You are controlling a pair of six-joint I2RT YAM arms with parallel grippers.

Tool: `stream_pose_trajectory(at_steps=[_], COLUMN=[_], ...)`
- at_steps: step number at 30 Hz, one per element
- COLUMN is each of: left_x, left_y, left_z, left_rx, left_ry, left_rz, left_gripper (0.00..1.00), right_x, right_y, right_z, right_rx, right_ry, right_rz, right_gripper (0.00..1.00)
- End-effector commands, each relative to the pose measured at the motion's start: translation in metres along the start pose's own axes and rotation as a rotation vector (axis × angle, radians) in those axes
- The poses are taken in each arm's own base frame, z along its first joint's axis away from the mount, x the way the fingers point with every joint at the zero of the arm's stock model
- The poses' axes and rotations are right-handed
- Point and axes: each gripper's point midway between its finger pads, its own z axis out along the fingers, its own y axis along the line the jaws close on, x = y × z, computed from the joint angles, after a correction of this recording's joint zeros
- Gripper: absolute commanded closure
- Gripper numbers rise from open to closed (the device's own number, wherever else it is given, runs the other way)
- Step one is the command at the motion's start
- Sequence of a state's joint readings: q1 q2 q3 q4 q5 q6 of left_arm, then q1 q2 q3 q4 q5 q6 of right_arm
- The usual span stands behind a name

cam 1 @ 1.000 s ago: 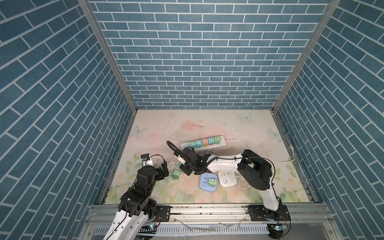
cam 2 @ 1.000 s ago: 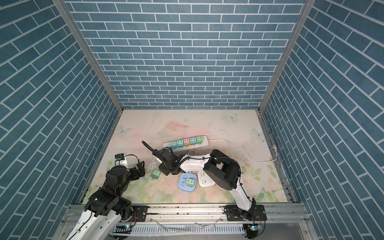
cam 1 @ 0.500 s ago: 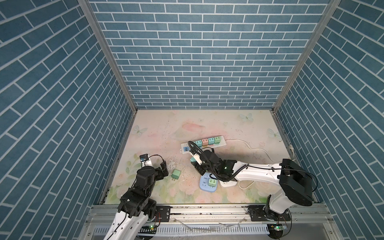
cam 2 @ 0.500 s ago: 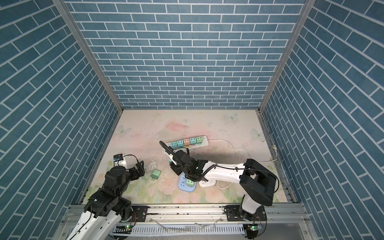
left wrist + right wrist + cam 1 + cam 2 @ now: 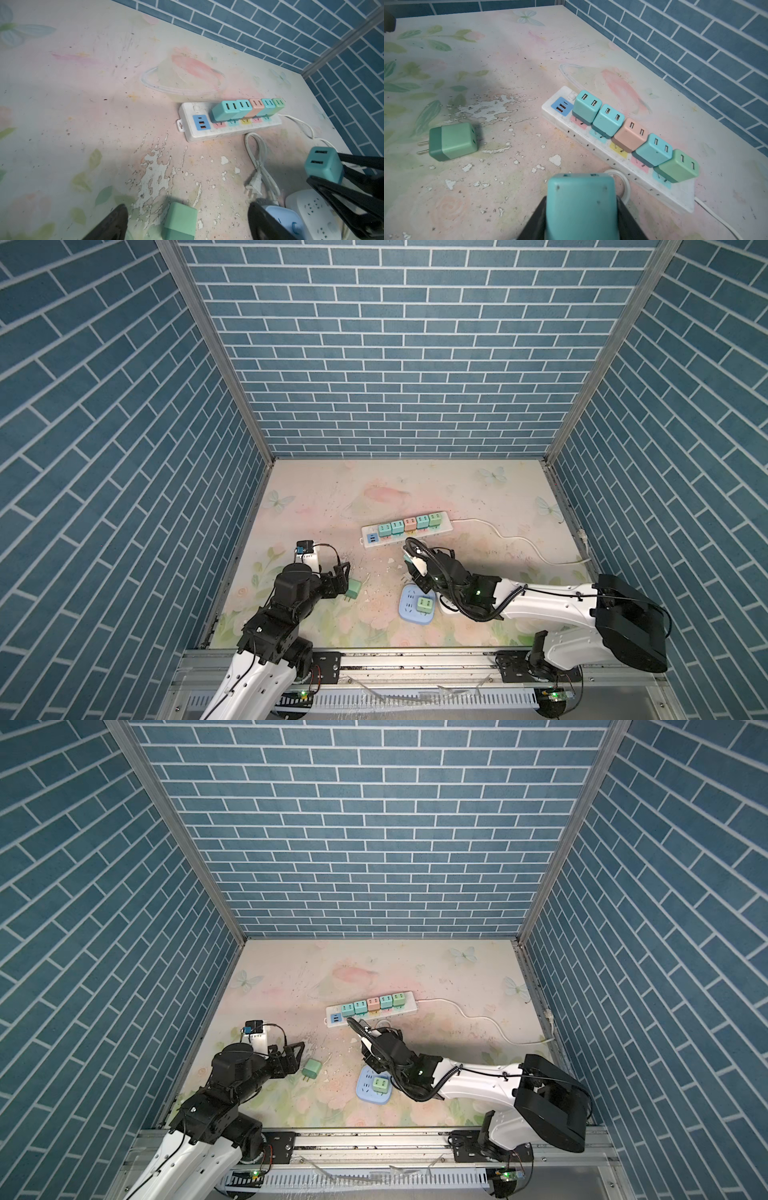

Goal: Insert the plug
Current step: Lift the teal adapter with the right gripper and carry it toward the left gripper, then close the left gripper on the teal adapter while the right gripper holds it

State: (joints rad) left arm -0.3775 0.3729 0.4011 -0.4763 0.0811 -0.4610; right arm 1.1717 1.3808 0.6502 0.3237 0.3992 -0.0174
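L gripper [image 5: 186,209] wide open, empty. We see the green plug [image 5: 180,222] flat on the table [image 5: 83,104] btwn its 2 jaws, prongs toward L arm. R gripper [image 5: 580,218] clamps teal plug [image 5: 581,197] nr power strip [image 5: 679,195].

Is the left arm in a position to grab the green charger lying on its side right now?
Probably yes. The left tool is open, the green charger lies on the mat right in front of it, and nothing sits on or against it.
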Motion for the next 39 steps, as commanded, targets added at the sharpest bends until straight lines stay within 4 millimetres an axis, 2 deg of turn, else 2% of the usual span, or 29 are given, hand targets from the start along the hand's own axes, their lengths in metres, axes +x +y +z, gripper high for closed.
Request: stream_pose_trajectory(at_steps=[1, 6, 17, 28, 39], left_x=[-0.013, -0.020, -0.026, -0.023, -0.026], left_y=[-0.032, -0.060, -0.100, -0.126, -0.144], left_z=[-0.008, -0.017, -0.040, -0.034, -0.026], left_rx=[0.156, 0.300, 0.451, 0.542, 0.579], left_ry=[-0.016, -0.021, -0.019, 0.037, 0.047], left_rz=[0.004, -0.007, 0.049, 0.085, 0.111], left_gripper=[0.13, 0.19, 0.22, 0.23, 0.23], right_x=[-0.020, -0.025, -0.042, -0.054, -0.069], right_y=[-0.011, -0.012, -0.003, 0.013, 0.045], right_z=[-0.009, -0.015, -0.029, -0.030, -0.037], right_rx=[0.059, 0.056, -0.007, -0.064, -0.189], right_ry=[-0.097, -0.158, -0.295, -0.391, -0.470], right_rz=[-0.033, -0.064, -0.108, -0.170, -0.208], right_gripper=[0.80, 0.84, 0.88, 0.92, 0.93])
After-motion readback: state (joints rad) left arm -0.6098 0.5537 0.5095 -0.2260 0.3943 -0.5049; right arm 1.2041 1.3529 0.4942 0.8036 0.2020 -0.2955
